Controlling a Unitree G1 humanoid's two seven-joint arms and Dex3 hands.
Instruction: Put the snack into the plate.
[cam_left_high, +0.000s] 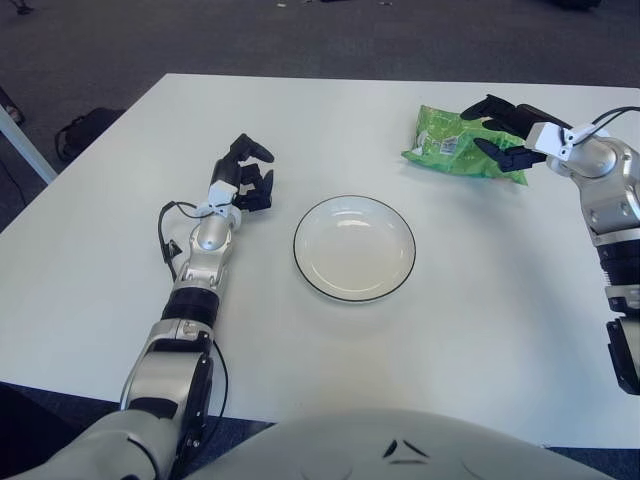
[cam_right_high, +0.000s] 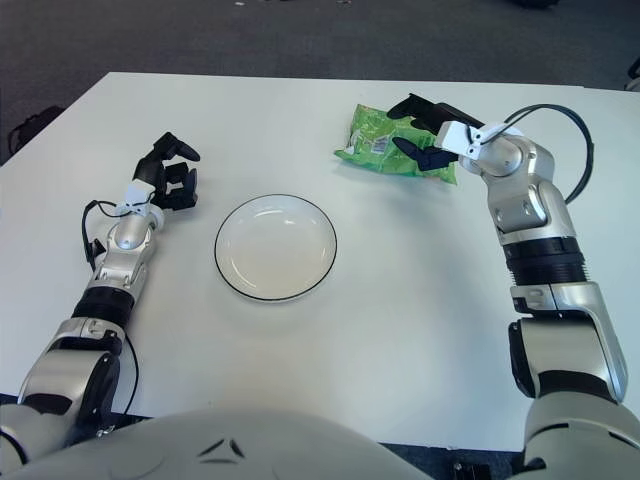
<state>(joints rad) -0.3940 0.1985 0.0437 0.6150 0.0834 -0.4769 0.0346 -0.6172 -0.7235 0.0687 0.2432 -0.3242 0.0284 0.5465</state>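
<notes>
My right hand (cam_right_high: 425, 130) has black fingers on a white and silver wrist, and the snack (cam_left_high: 455, 145) on the table is a bright green bag with a small white label patch and darker green print. The plate (cam_left_high: 354, 247) is white with a thin black rim. My left hand (cam_left_high: 243, 177) shows black fingers too, on a silver forearm with a black cable. The table (cam_left_high: 330, 110) is plain white; the floor (cam_left_high: 300, 35) beyond its far edge is dark grey.
</notes>
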